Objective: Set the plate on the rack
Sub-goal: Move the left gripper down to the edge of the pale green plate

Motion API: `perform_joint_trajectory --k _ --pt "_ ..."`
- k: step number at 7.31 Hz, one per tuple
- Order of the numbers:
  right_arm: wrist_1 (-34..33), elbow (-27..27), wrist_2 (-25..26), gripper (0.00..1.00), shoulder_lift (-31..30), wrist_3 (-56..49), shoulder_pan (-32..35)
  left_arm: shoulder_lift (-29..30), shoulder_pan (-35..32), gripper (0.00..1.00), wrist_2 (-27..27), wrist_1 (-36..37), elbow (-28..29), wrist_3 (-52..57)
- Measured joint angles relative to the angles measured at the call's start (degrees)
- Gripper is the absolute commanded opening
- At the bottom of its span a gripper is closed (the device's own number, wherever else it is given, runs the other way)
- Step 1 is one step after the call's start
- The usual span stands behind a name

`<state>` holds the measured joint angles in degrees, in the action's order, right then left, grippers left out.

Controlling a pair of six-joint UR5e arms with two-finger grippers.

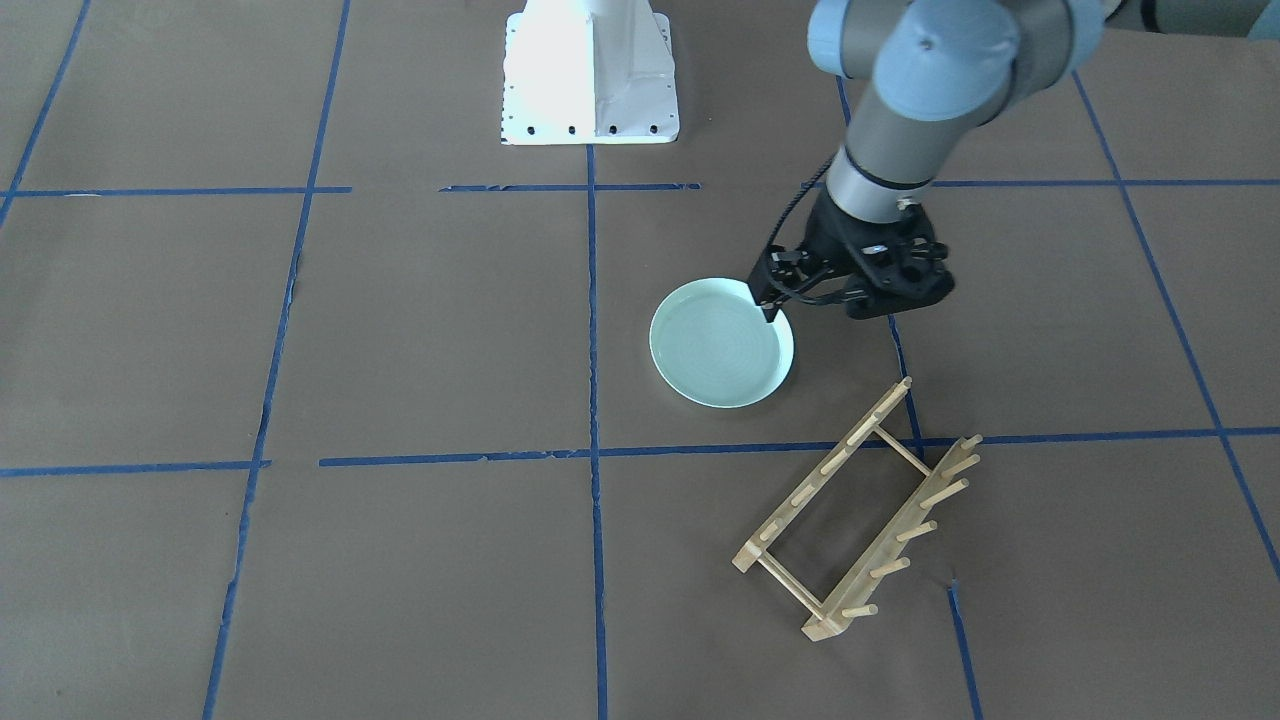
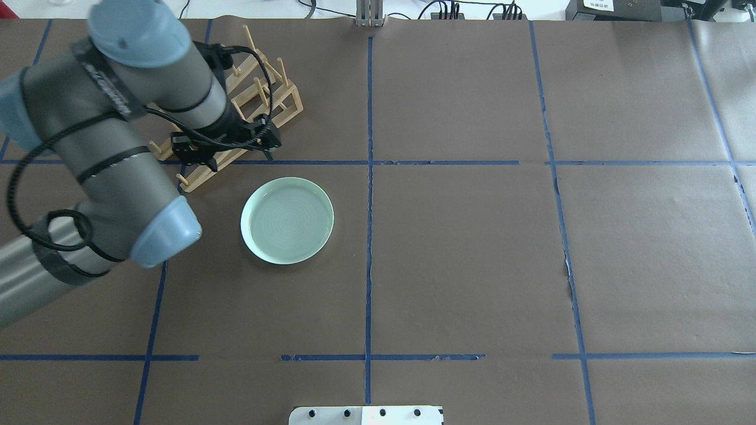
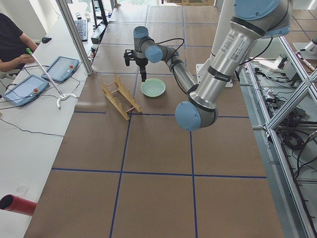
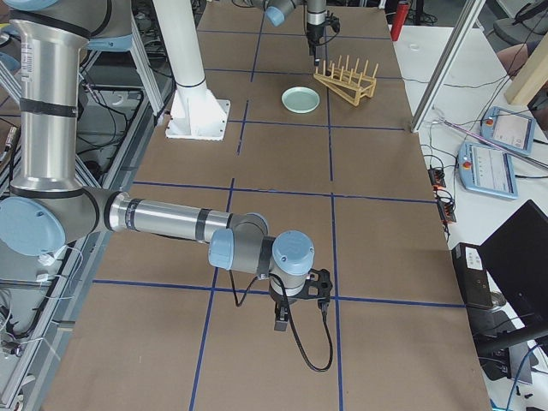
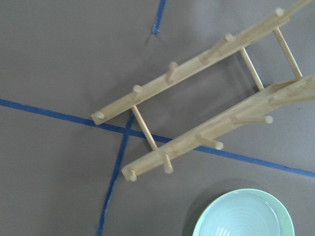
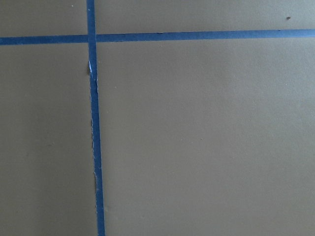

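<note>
In the right side view, at lower centre, the right end effector (image 4: 282,321) is being held well above bare tabletop (image 1: 400,350), well apart from the work. Whether its jaws are apart or together cannot be told from that view.

In the front-facing view, the rack (image 1: 826,470) is being shown nearest, at lower right, lying aslant across a blue tape line. Nothing is being carried between its pegs. Beyond it, near frame centre, the plate (image 1: 720,345) is lying flat on the tabletop, near the rack but apart from it. Farther on, the left end effector (image 1: 770,312) is being pointed downward at the plate's upper-right rim. Contact with the rim cannot be confirmed. In the left wrist view the plate is being caught only at the lower right, with the rack across the middle, which suggests the end effector is being kept raised. Whether its fingers are apart or together cannot be told.

The task is being judged as barely begun: the plate is not yet being gripped. The rim is yet to be clamped, the plate lifted, tipped on edge and lowered between two pegs.
</note>
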<state>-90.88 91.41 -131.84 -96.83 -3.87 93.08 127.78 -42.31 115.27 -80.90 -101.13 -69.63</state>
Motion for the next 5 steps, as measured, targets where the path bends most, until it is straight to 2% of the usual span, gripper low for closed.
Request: perform_joint_trajectory --k 2,3,5 --pt "0.0 0.0 0.0 1.0 0.0 0.0 0.0 6.04 7.42 0.92 -5.49 -3.7 10.51 0.02" --pt "0.0 0.0 0.0 1.0 -0.01 0.0 0.0 7.27 9.33 0.83 -6.24 -7.06 14.79 0.03" --pt "0.0 0.0 0.0 1.0 0.0 0.0 0.0 8.84 10.65 0.71 -6.83 -9.99 19.11 0.41"
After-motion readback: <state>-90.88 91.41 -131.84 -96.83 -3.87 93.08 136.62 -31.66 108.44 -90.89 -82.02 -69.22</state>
